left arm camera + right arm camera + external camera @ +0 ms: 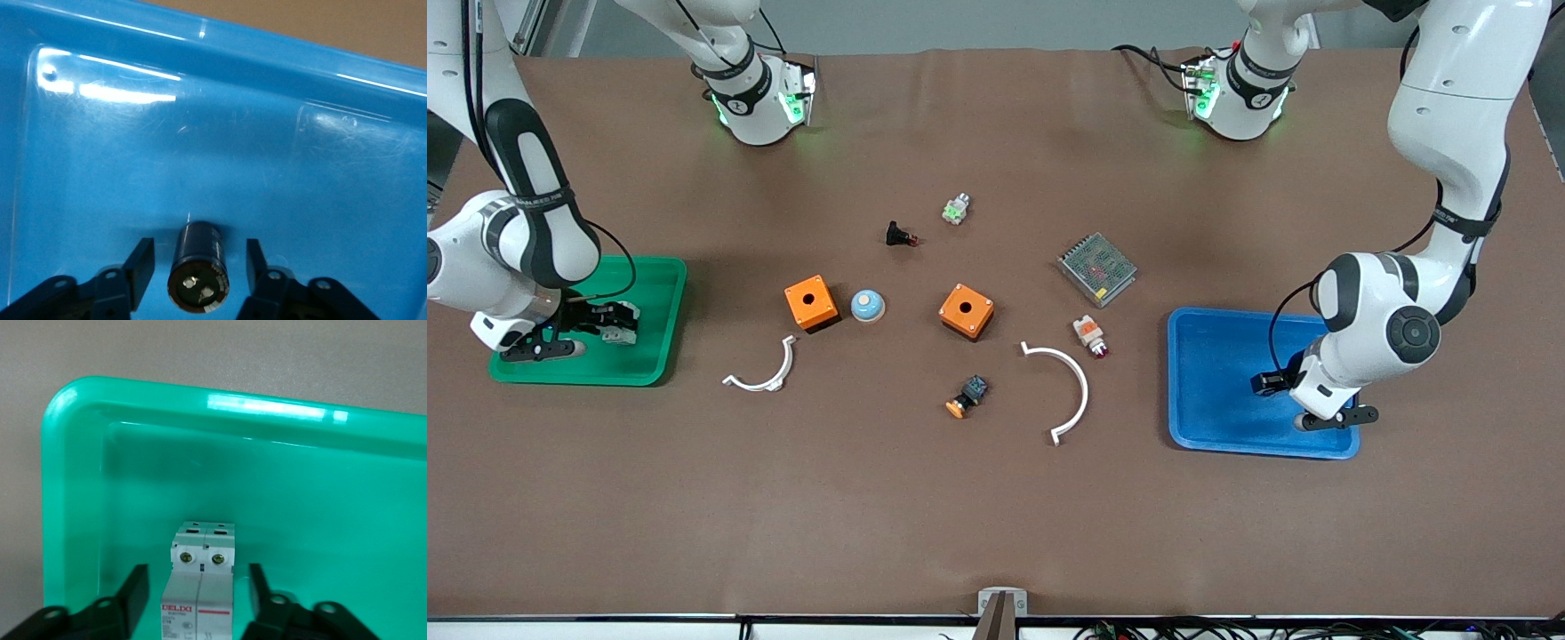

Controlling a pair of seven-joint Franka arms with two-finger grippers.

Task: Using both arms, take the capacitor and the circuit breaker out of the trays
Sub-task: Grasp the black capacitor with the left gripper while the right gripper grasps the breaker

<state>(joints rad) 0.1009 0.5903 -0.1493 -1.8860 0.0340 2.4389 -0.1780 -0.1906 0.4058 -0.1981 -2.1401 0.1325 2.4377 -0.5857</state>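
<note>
While both arms are down in their trays, the step in hand is the closing of each grasp. The left tool (pixel 195 270) sits low in the shallow blue plastic tray (pixel 1209 373), at about three o'clock on the brown surface (pixel 996 516), with its two black fingers (pixel 139 267) apart on either side of the small black cylindrical capacitor (pixel 198 267), which lies on the tray floor with its silvery end toward the wrist camera. A narrow gap shows on each side, so nothing is clamped yet. The right tool (pixel 195 593) is in the shallow green plastic tray (pixel 654 356), at about nine o'clock, fingers likewise apart and straddling the light-grey rectangular circuit breaker (pixel 200 577), which lies flat on the tray floor.

To do this well, I would keep each part centred between the fingers and close gently. The round capacitor could roll or squirt out if pinched off-centre, so squeeze across its middle. The breaker's flat sides should take a firmer hold. Lift straight up, clear of the tray rims.
</note>
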